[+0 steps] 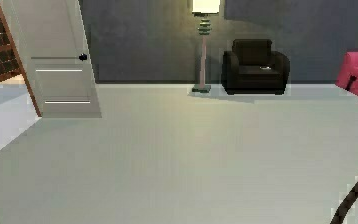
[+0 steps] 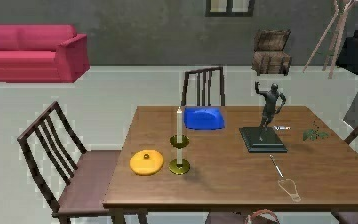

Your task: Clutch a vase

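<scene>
A brown wooden table (image 2: 227, 185) stands in the arm side view. On it rests a squat orange rounded thing (image 2: 147, 162) with a small knob on top, near the table's left edge. Next to it stands a white candle in a brass holder (image 2: 178, 145). A low blue rounded container (image 2: 205, 118) sits at the table's far edge. Right of that, a dark figure statue (image 2: 268, 120) stands on a square base. I cannot tell which of these is the vase.
A thin metal utensil (image 2: 284, 180) and a small green thing (image 2: 312, 133) lie on the table. Wooden chairs (image 2: 62, 160) (image 2: 204, 85) stand at its left and far sides. Beyond is a pink sofa (image 2: 32, 52). Ahead are a white door (image 1: 52, 60), floor lamp (image 1: 203, 45) and black armchair (image 1: 255, 68).
</scene>
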